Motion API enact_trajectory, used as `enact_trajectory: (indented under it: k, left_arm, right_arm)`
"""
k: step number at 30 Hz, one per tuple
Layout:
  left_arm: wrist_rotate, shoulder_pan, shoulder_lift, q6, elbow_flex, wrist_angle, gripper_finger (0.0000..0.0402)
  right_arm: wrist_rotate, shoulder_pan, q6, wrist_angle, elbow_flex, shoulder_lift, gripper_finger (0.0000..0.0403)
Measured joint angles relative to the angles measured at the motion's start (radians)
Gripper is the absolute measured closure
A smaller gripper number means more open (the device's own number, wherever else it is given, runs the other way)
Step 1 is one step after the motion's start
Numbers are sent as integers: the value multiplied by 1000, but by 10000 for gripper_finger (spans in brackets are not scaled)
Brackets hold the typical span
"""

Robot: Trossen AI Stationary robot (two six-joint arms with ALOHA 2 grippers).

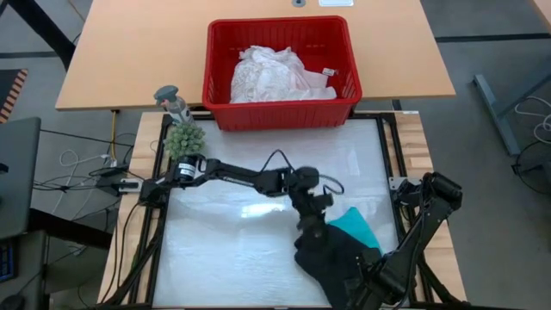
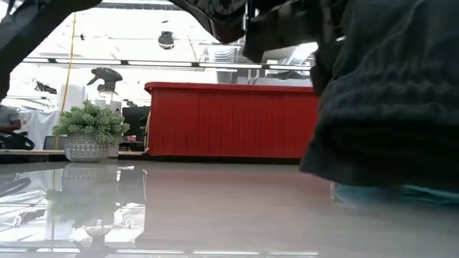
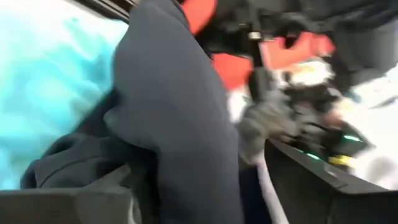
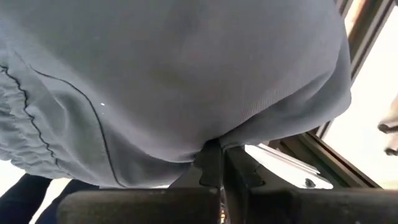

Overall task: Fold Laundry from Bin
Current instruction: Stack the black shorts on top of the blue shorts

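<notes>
The black garment (image 1: 331,258) is bunched at the mat's near right; in the low view the black garment (image 2: 394,93) hangs above the teal garment (image 2: 391,193). The teal garment (image 1: 355,226) lies on the mat beside it. My right gripper (image 4: 214,163) is shut on the black cloth. My left gripper (image 3: 193,196) reaches in from the left, open, with a fold of the black garment (image 3: 180,124) standing between its fingers. The red bin (image 1: 215,86) stands on the far table with the white lacy top (image 1: 271,73) inside. My right gripper pinches a puckered fold of the black garment (image 4: 217,138) between its two shut fingers, coming steeply from above. The cloth spreads away from the pinch, drawn into creases there, with a gathered elastic edge (image 4: 15,124) to one side. My left gripper's open fingers (image 3: 68,205) flank the fold; whether they touch it I cannot tell.
A potted plant (image 1: 184,139) and a spray bottle (image 1: 173,102) stand at the mat's far left corner. The glossy white mat (image 1: 232,250) stretches to the left of the garments. The black frame rail (image 1: 389,155) runs along the mat's right side.
</notes>
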Motion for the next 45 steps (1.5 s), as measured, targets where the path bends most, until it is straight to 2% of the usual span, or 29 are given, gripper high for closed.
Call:
enact_trajectory:
  k: [3,9,15,19,22,25,30,32,35,38,45]
  left_arm:
    - [92,47,0,-62,0,0,147]
    - [160,136,0,-211,0,6,146]
    - [213,165,0,-296,0,76,146]
    - [245,159,0,-392,0,185,146]
    - [271,162,0,-470,-1,265,146]
    - [323,159,-3,-591,-1,376,146]
    - [333,145,-110,-641,-2,415,146]
    - [330,148,-174,-639,-2,414,146]
    - [319,139,-269,-641,-2,406,146]
    - [294,114,-373,-638,-2,404,146]
    - [200,72,-551,-568,-1,389,146]
  right_arm:
    - [-23,0,5,-8,0,0,377]
    - [-47,0,-5,-9,0,0,374]
    - [-55,9,-25,0,0,0,332]
    - [-176,12,1,-66,0,0,298]
    - [-192,24,-6,-74,0,-1,272]
    - [-111,33,-10,-50,10,-11,251]
    - [314,13,-83,-75,106,-23,247]
    - [407,-22,-110,-94,104,-23,263]
    - [440,-97,-203,-95,77,-17,310]
    - [444,-187,-379,-94,38,0,377]
    - [439,-335,-628,-29,-13,1,386]
